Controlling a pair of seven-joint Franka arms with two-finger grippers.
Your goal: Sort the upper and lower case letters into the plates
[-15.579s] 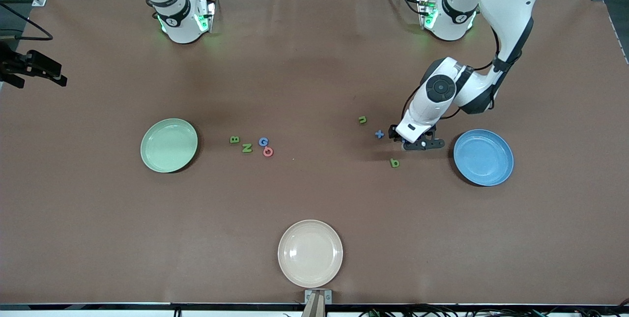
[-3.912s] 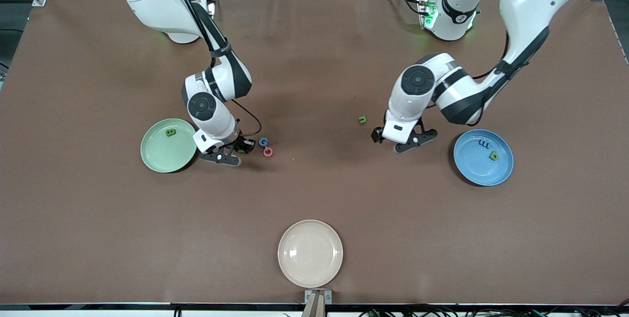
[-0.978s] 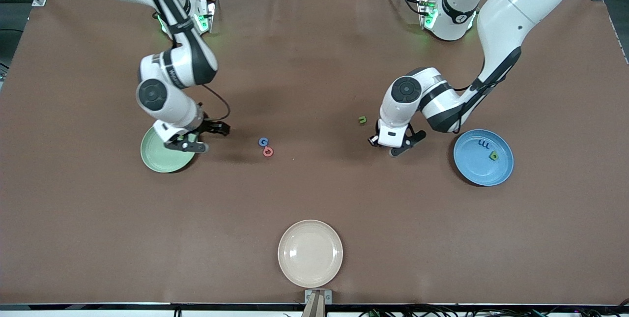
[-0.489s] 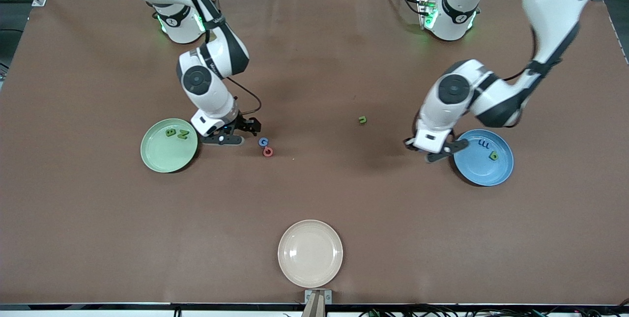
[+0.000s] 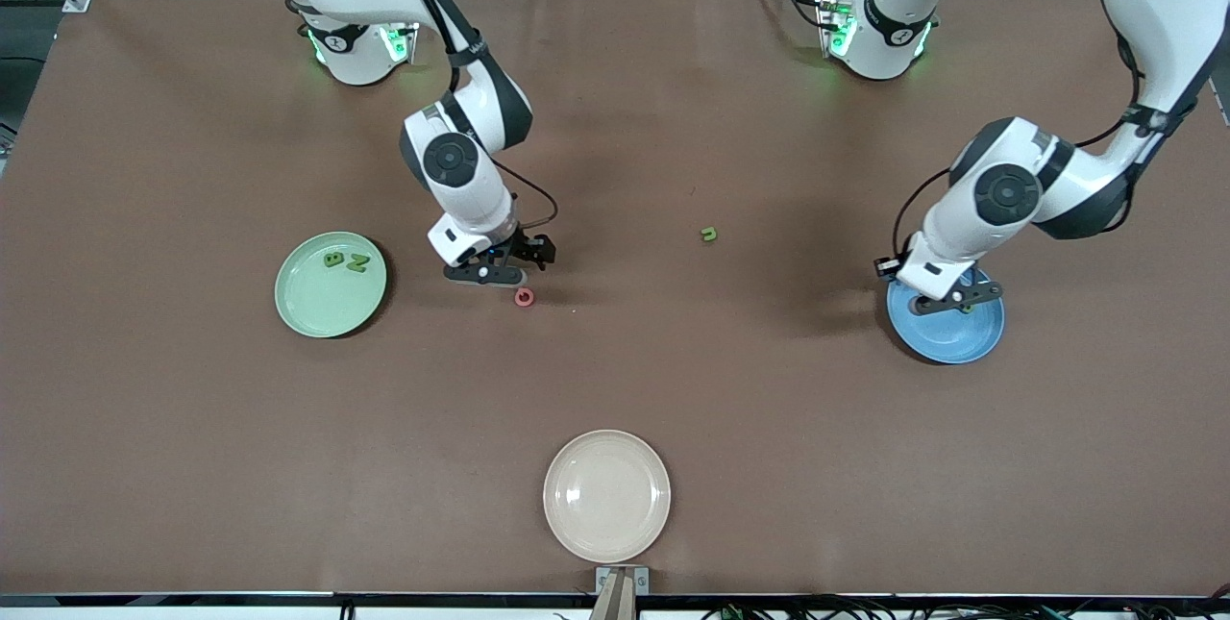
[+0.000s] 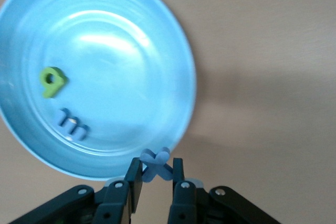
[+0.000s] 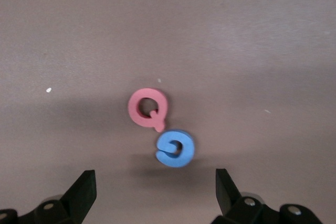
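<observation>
We read only the foam letters themselves. On the pale mint green plastic plate [image 5: 330,293] lie two green letters, "B" [image 5: 333,260] and "N" [image 5: 357,262]. On the brown tabletop [image 5: 615,380] we read a pink "Q" [image 7: 146,108] touching a blue "G" [image 7: 175,148], and, well apart, a small green "u" [image 5: 708,235]. In the bright blue plastic plate [image 6: 131,30] lie a green "b" [image 6: 52,81] and a blue "m" [image 6: 72,125]. We read no printed labels or numbers.
</observation>
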